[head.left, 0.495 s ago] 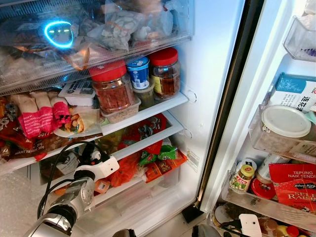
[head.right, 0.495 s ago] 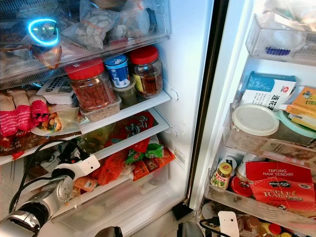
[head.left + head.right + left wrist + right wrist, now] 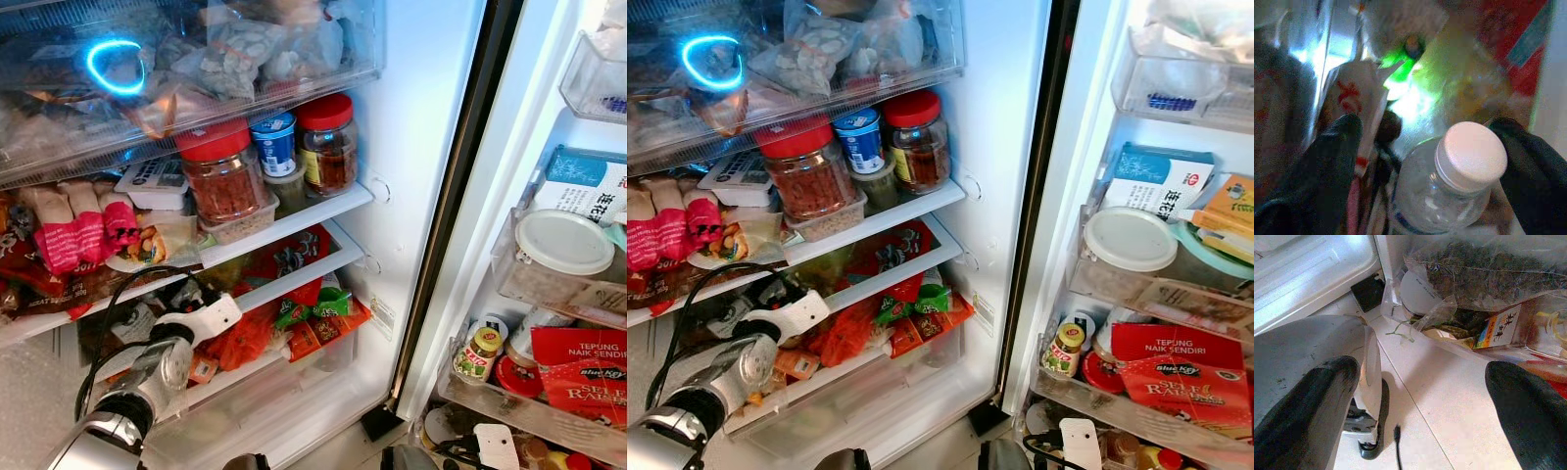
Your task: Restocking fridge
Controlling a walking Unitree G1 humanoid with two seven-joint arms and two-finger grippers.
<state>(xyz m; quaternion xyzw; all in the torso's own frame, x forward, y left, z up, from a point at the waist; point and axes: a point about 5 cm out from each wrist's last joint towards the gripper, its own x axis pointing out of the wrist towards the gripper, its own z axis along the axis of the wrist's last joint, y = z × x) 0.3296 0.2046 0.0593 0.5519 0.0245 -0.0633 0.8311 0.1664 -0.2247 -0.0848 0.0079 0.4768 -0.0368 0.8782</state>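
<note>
Open fridge, white-edged shelves and door racks crammed with food

The upper white shelf [image 3: 323, 208] carries a red-lidded clear jar of reddish snacks [image 3: 222, 174], a second red-lidded jar of brown pieces [image 3: 327, 145], a blue-topped white tub [image 3: 275, 140] and pink wrapped packets [image 3: 86, 233]; the lower white shelf [image 3: 294, 279] holds red and green snack bags [image 3: 309, 313]; the clear door rack [image 3: 529, 284] holds a white-lidded round tub [image 3: 565, 242], with a small yellow-capped jar [image 3: 479, 351] in the rack below

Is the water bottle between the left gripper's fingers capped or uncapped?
Capped: a white cap sits on the clear water bottle between the left gripper's black fingers.
</note>
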